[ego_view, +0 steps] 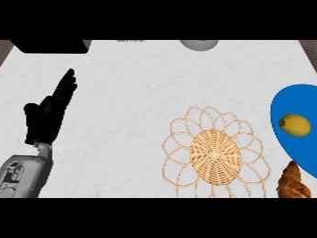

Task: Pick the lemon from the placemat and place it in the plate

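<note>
Yellow lemon (pixel 294 124): lies inside the blue plate (pixel 305 155), on the plate's left part, close to its left rim; no hand touches it.
Blue plate: a round plate at the view's right edge, partly cut off by that edge; it lies just to the right of the placemat, and its rim nearly meets the placemat's outer loops.
Woven placemat (pixel 215 151): a tan straw disc with a ring of open wire-like loops round it, flat on the counter; nothing rests on it. It is the landmark for the places below.
Croissant (pixel 293 182): golden brown, to the lower right of the placemat, just beside its loops and at the plate's lower left rim; whether it touches the plate cannot be told.
Left hand (pixel 46 116): black, well to the left of the placemat, fingers straight and close together, pointing upward, thumb out to the side, holding nothing; the grey forearm (pixel 20 174) comes in from the lower left.
Right hand: does not show.
White counter (pixel 140 83): a pale marbled top that bears everything.
Black object (pixel 51 45): far up and to the left of the placemat, at the counter's back edge, cut off by the top.
Grey round object (pixel 199 44): straight above the placemat at the back edge, only partly seen; what it is cannot be told.
</note>
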You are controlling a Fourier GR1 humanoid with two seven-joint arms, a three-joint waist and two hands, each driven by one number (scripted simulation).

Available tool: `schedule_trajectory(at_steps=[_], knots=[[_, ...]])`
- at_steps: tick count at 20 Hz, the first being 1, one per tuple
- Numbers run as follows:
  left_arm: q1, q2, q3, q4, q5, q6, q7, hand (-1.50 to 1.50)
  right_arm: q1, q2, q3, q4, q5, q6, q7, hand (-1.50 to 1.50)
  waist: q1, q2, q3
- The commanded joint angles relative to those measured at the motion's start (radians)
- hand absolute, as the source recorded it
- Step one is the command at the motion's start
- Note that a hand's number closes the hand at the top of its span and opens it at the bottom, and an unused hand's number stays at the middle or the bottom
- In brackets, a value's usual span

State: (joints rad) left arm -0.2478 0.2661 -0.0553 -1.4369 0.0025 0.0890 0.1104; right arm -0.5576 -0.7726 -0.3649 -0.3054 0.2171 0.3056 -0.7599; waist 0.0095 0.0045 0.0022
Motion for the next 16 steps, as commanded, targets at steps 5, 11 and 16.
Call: schedule_trajectory(at_steps=[5, 11, 16], knots=[[-0.008, -0.003, 0.011, 0.024, -0.001, -0.018, -0.025, 0.0, 0.06, -0.203, -0.142, 0.144, -0.117, 0.166, -0.018, -1.5, 0.011, 0.009, 0.004], [-0.01, -0.025, -0.005, 0.019, -0.01, -0.01, -0.003, 0.0, 0.149, -0.26, -0.165, 0.157, -0.139, 0.255, -0.08, -1.5, 0.007, 0.009, 0.007], [-0.033, -0.001, 0.018, 0.015, 0.007, -0.032, 0.003, 0.0, 0.165, -0.3, -0.154, 0.136, -0.127, 0.263, -0.06, -1.5, 0.016, 0.013, 0.01]])
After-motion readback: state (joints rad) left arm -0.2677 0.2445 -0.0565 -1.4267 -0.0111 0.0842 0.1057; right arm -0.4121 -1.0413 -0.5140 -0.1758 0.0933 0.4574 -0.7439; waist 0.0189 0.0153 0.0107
